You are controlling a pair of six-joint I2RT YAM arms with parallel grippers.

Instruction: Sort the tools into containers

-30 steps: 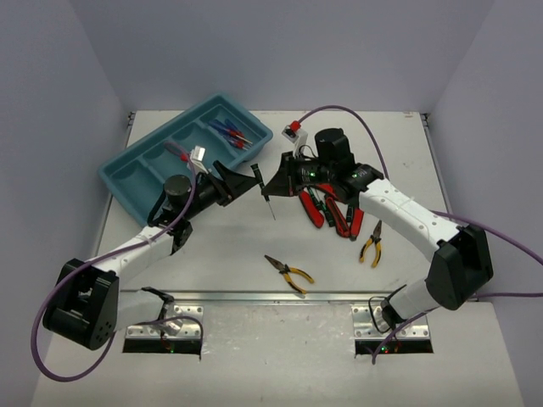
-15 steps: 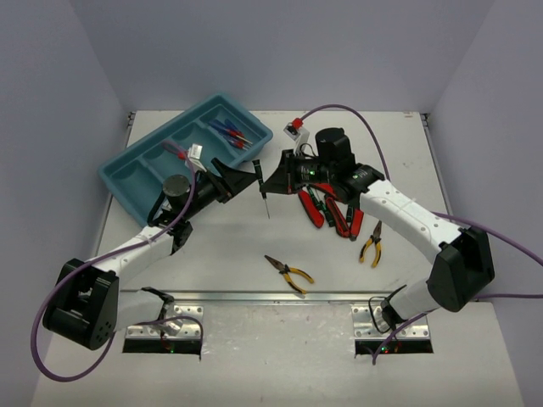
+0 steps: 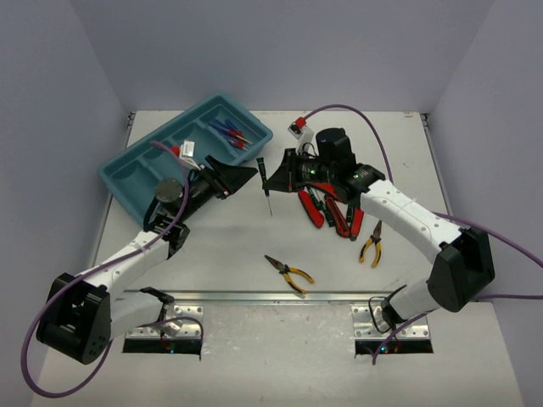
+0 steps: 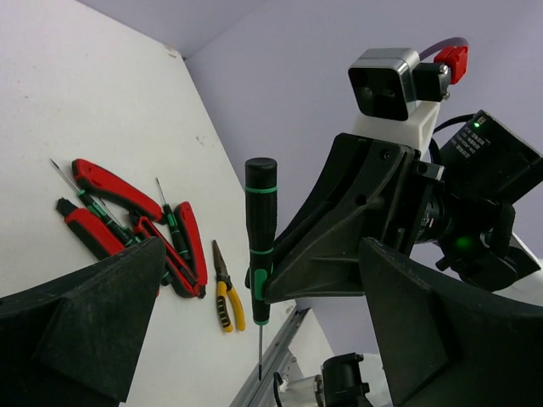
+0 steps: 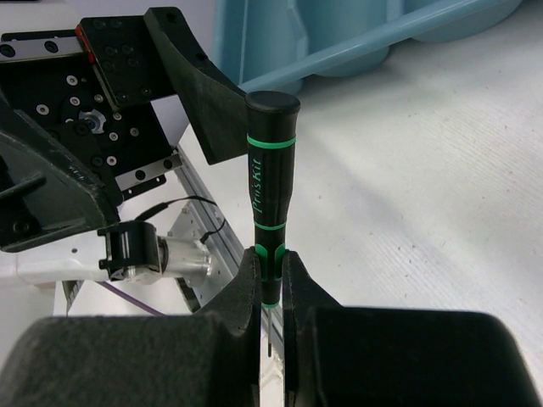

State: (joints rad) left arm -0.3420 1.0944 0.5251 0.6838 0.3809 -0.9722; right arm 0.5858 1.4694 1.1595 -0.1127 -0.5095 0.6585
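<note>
My right gripper (image 3: 273, 176) is shut on a black-and-green screwdriver (image 3: 265, 180) and holds it upright above the table, tip down. It grips the lower end of the handle (image 5: 271, 170). My left gripper (image 3: 241, 174) is open and empty, facing the screwdriver (image 4: 260, 220) from the left, a little apart from it. The teal tray (image 3: 114, 182) lies at the back left, with blue-handled screwdrivers (image 3: 229, 133) in its far compartment. Red utility knives and dark screwdrivers (image 3: 327, 208) lie in a pile under the right arm.
One pair of yellow-handled pliers (image 3: 371, 242) lies right of the pile, another (image 3: 288, 273) near the front rail. The tray's rim (image 5: 339, 34) shows behind the held screwdriver in the right wrist view. The left arm's base motor (image 5: 161, 254) is below.
My left gripper has risen a little and opened wider. The right gripper has kept hold of the screwdriver and barely moved.
</note>
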